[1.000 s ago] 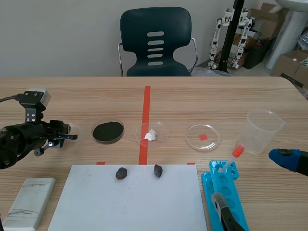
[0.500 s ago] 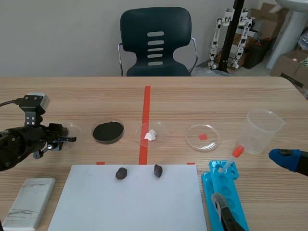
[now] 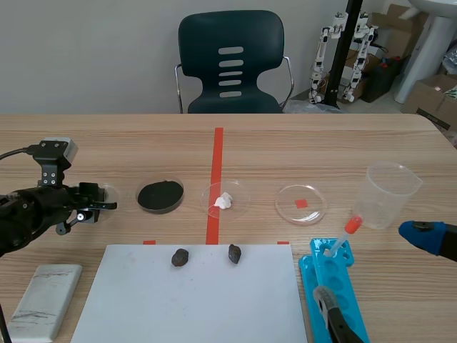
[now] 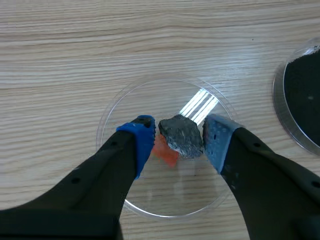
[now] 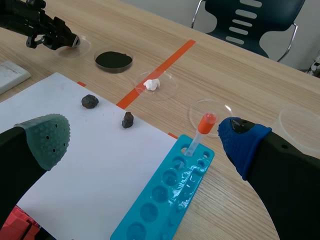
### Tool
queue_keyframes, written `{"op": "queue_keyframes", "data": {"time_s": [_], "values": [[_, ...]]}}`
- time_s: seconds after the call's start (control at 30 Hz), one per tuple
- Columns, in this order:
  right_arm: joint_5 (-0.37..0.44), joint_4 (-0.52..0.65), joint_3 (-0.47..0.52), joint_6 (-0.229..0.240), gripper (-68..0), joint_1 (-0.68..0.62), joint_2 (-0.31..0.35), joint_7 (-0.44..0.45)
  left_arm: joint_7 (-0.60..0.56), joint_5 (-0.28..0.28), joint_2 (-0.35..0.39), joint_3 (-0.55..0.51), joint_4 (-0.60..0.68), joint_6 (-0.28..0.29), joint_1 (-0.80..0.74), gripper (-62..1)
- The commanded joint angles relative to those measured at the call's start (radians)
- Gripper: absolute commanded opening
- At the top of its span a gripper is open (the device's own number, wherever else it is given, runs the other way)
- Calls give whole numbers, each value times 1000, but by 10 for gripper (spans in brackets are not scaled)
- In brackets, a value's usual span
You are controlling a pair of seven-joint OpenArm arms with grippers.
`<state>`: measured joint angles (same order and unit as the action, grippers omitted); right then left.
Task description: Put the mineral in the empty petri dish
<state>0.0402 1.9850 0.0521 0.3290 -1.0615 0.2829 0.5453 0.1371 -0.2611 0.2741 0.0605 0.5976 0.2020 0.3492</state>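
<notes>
As left end effector (image 4: 179, 140) releases mineral (image 4: 182, 135) in petri dish (image 4: 170, 192) | right end effector (image 5: 145, 142) spread

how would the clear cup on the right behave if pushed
The clear cup stands tall, narrower at its base, and looks empty, so it likely tips or slides easily. Its thin see-through wall probably flexes under a squeeze.

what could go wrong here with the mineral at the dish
1. The mineral sits between the left gripper's pads inside the dish's rim; if let go from any height, it may bounce over that low rim.
2. Both fingers reach inside the rim, so a low pull-back may drag or tip the dish.
3. The mineral seems to touch one pad and may cling as the gripper opens.
</notes>
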Motion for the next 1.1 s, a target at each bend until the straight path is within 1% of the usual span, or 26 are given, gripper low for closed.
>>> {"op": "queue_keyframes", "data": {"time_s": [0.0, 0.07, 0.2, 0.27, 0.33, 0.43, 0.6, 0.7, 1.07], "values": [[8, 11, 6, -3, -52, 0, 5, 14, -17, -3, 6, -3, 14, 2, 19, -306], [8, 11, 6, -3, -52, 0, 5, 14, -17, -3, 6, -3, 15, 2, 19, -244], [8, 11, 6, -3, -52, 0, 5, 14, -16, -3, 7, -3, 15, 2, 19, -91], [8, 11, 6, -3, -52, 0, 5, 14, -16, -4, 9, -3, 15, 3, 19, -27], [8, 11, 6, -3, -52, 0, 5, 14, -16, -4, 13, -4, 18, 7, 19, 12], [8, 11, 6, -3, -52, 0, 5, 15, -24, -4, 24, -4, 21, 29, 19, 14], [8, 11, 6, -3, -52, 0, 5, 15, -25, -4, 46, -4, 42, 37, 14, 14], [8, 11, 6, -3, -52, 0, 5, 14, -24, -4, 55, -4, 47, 56, 13, 14], [8, 11, 6, -3, -52, 0, 5, 14, -24, -4, 59, -4, 51, 56, 14, 14]]}}
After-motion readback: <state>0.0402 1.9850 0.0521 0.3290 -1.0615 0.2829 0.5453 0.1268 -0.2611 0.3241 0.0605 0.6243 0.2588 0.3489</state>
